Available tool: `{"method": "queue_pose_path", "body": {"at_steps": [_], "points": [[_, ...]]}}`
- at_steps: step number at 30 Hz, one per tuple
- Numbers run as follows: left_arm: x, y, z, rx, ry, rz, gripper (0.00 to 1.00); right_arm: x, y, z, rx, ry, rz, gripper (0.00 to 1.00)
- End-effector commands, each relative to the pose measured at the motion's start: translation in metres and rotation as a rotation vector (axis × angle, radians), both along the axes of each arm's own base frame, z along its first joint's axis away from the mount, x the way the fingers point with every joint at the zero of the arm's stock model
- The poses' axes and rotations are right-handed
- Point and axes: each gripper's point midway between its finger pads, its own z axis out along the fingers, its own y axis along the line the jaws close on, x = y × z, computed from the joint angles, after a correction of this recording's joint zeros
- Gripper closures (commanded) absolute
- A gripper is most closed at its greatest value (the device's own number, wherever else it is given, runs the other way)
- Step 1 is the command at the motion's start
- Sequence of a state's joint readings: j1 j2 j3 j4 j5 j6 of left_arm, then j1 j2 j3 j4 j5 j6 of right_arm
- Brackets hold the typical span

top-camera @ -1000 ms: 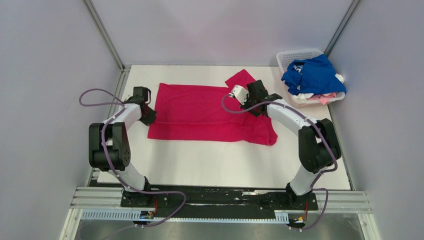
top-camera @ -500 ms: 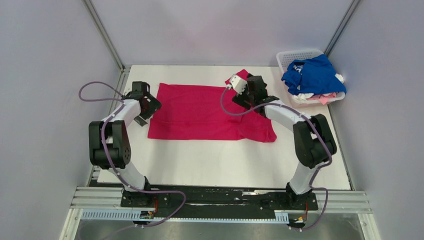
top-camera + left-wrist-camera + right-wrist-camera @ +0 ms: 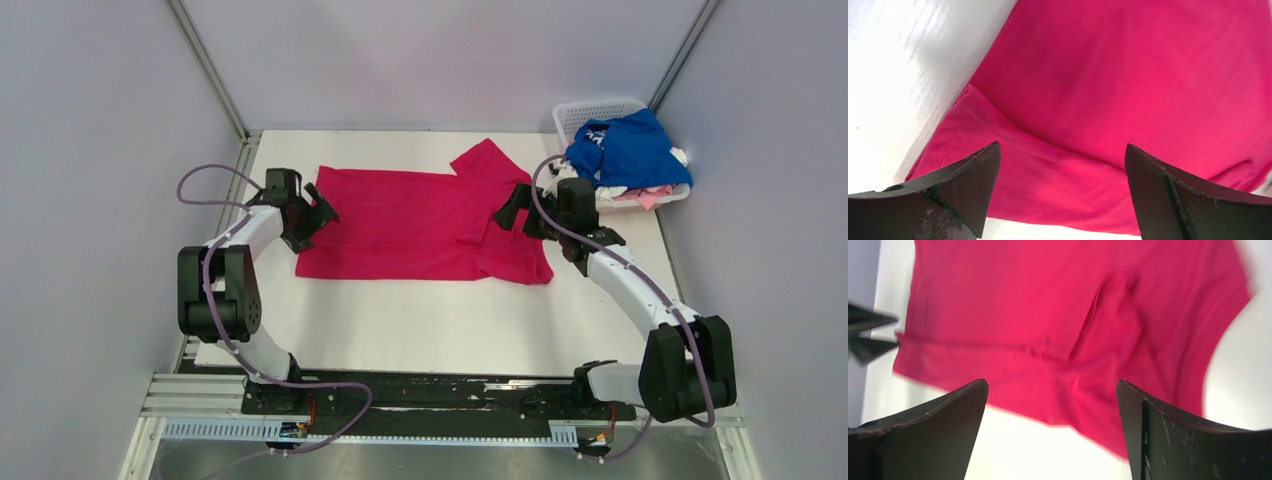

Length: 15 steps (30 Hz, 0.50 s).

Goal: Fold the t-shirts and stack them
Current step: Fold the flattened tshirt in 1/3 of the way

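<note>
A plain magenta-red t-shirt (image 3: 415, 225) lies spread flat on the white table (image 3: 440, 330), with one sleeve pointing to the far right. My left gripper (image 3: 322, 212) stands open over the shirt's left edge. In the left wrist view the shirt (image 3: 1128, 75) fills the space beyond the gripper (image 3: 1063, 155), and nothing sits between the fingers. My right gripper (image 3: 508, 208) hangs open above the shirt's right side. The right wrist view shows the shirt (image 3: 1048, 315) below the empty gripper (image 3: 1053, 390). A royal blue t-shirt (image 3: 628, 150) lies heaped on white and pale pink ones.
A white lattice basket (image 3: 590, 108) holding the heap stands at the table's far right corner. Grey walls close in the left, back and right. The left gripper's fingertips (image 3: 868, 335) show at the left edge of the right wrist view.
Both grippers have opened and let go of the red shirt. The right arm has risen over the shirt's right side. The left gripper shifted slightly right.
</note>
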<state>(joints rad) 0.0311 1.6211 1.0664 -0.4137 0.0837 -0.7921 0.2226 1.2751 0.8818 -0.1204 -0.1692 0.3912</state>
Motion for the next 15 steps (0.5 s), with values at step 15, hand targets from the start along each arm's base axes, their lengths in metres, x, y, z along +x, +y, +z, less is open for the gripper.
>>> {"method": "queue_pose_path", "body": {"at_steps": [15], "points": [[-0.046,-0.001,-0.066,0.022,0.201,-0.063,0.0,-0.086,-0.034,-0.159,0.097,0.698,-0.223,0.0]]}}
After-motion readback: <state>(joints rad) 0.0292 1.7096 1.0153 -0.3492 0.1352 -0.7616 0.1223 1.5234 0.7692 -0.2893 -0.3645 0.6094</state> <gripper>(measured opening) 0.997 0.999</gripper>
